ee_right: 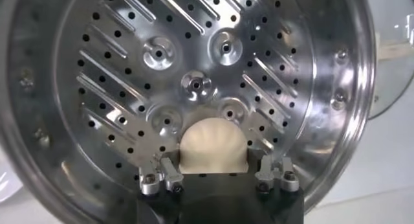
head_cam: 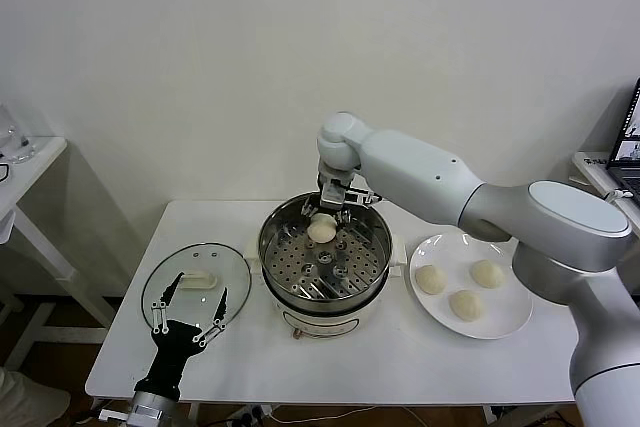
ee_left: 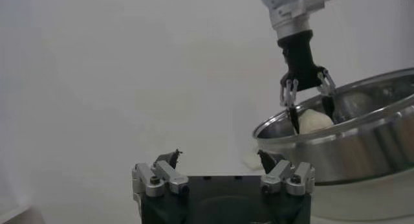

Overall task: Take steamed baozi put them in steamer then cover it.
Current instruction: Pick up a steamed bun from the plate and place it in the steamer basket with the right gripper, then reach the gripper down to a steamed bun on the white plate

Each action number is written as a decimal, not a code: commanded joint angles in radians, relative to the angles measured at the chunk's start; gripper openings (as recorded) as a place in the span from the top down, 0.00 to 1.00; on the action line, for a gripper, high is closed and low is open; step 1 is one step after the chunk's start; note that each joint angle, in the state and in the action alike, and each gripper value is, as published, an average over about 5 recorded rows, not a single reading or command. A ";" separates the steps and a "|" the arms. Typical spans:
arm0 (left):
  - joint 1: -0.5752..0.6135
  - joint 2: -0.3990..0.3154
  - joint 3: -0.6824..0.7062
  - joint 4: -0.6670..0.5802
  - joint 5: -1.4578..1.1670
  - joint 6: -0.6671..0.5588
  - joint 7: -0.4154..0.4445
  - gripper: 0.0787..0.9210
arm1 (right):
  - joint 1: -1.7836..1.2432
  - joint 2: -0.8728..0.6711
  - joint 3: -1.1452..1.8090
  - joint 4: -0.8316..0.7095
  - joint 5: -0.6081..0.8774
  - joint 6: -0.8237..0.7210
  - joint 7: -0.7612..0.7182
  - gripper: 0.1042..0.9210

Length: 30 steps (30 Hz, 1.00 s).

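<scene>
gripping one baozi [head_cam: 322,230] over the steamer [head_cam: 372,267], right gripper [head_cam: 330,212]; left gripper [head_cam: 188,315] spread beside the cover [head_cam: 232,272]

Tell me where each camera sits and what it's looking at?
Head view: on the robot's head, looking down at the table, steamer, plate and both arms.
Left wrist view: on the left arm, low beside the steamer; the open left gripper shows.
Right wrist view: on the right arm, looking into the steamer; the right gripper holds a baozi.
All three share the steamer and that baozi.
</scene>
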 commanded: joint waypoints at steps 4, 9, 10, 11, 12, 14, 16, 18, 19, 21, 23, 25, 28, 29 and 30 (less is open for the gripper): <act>0.003 0.001 -0.005 -0.002 0.000 -0.002 -0.001 0.12 | -0.001 0.005 -0.001 0.012 -0.015 -0.009 0.001 0.16; 0.005 0.002 -0.009 -0.005 0.000 -0.002 0.000 0.12 | 0.066 -0.078 -0.011 0.106 0.119 -0.074 -0.057 0.12; 0.005 0.002 -0.008 -0.006 0.000 -0.002 0.000 0.12 | 0.086 -0.106 -0.015 0.133 0.170 -0.106 -0.073 0.12; 0.005 0.002 -0.007 -0.006 0.000 -0.002 0.000 0.12 | 0.106 -0.135 -0.021 0.158 0.219 -0.142 -0.088 0.12; 0.005 0.002 -0.007 -0.006 0.000 -0.002 0.000 0.12 | 0.127 -0.166 -0.029 0.180 0.272 -0.184 -0.096 0.12; 0.005 0.002 -0.005 -0.008 0.000 -0.001 0.000 0.12 | 0.181 -0.233 -0.058 0.222 0.402 -0.282 -0.105 0.12; 0.005 0.003 -0.002 -0.009 0.001 -0.001 0.000 0.12 | 0.236 -0.298 -0.097 0.241 0.528 -0.383 -0.096 0.12; 0.005 0.004 0.002 -0.012 0.002 0.000 0.000 0.12 | 0.289 -0.359 -0.148 0.240 0.650 -0.484 -0.079 0.12; 0.005 0.005 0.004 -0.013 0.003 0.000 0.000 0.12 | 0.312 -0.391 -0.177 0.235 0.709 -0.533 -0.070 0.12; 0.004 0.007 0.008 -0.016 0.004 0.000 0.000 0.12 | 0.349 -0.449 -0.237 0.228 0.795 -0.617 -0.059 0.12; 0.002 0.008 0.012 -0.017 0.005 0.001 0.000 0.12 | 0.370 -0.502 -0.292 0.225 0.845 -0.672 -0.053 0.12; 0.000 0.009 0.016 -0.016 0.006 0.000 0.000 0.12 | 0.375 -0.550 -0.343 0.229 0.868 -0.712 -0.045 0.12; -0.002 0.010 0.022 -0.017 0.006 -0.001 -0.001 0.12 | 0.358 -0.615 -0.409 0.244 0.884 -0.749 -0.019 0.12; -0.002 0.010 0.023 -0.017 0.006 -0.001 -0.001 0.12 | 0.346 -0.632 -0.427 0.251 0.883 -0.756 -0.010 0.12; -0.002 0.011 0.024 -0.017 0.006 -0.001 -0.001 0.12 | 0.331 -0.647 -0.440 0.258 0.878 -0.761 -0.004 0.12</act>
